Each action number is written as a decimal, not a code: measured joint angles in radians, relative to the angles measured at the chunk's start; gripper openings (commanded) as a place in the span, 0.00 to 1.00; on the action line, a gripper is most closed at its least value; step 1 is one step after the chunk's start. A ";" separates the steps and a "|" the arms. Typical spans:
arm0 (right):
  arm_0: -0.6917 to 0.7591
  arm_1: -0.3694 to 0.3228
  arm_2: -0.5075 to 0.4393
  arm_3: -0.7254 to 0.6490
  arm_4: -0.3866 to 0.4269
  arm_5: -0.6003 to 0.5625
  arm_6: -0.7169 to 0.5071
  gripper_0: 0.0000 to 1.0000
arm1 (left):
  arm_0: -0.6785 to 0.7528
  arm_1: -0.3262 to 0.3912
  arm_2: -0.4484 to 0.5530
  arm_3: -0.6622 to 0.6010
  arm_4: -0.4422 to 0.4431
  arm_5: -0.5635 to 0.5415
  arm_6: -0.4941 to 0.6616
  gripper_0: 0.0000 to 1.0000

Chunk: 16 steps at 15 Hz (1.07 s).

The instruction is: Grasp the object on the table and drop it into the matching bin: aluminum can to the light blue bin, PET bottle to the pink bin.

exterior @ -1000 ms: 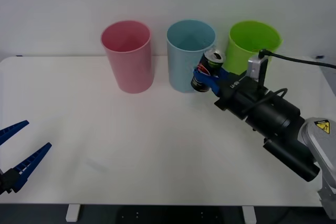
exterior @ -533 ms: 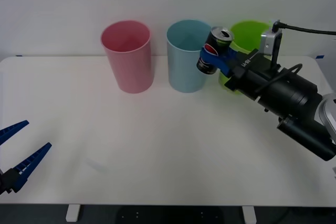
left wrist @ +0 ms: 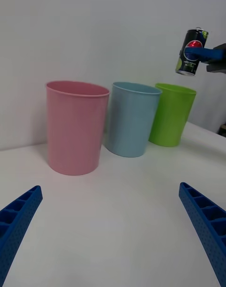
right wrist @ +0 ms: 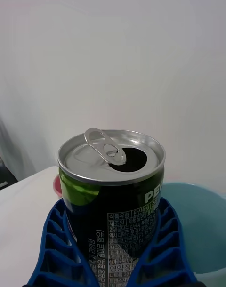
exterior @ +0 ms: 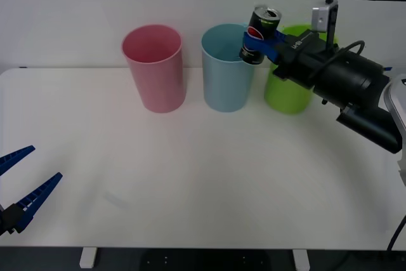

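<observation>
right claw [exterior: 260, 44] | clamps aluminum can [exterior: 259, 34] | above light blue bin [exterior: 226, 68] rim

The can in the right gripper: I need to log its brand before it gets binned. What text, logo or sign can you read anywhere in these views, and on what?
"PE", cut off by the can's curve: white letters on the aluminum can held in the right gripper.
Round red, white and blue logo, no words: on the can's side.
Small white print low on the can: Korean, only partly readable.
Print on the right gripper's black body: too blurred to read.
</observation>
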 measured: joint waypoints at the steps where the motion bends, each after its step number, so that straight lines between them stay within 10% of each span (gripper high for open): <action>1: -0.028 0.010 -0.007 0.028 0.018 0.000 0.002 0.00 | 0.000 0.000 0.000 0.000 0.000 0.000 0.000 1.00; 16: -0.278 0.225 -0.121 0.348 0.306 0.067 0.027 0.00 | 0.000 0.000 0.000 0.000 0.000 0.000 0.000 1.00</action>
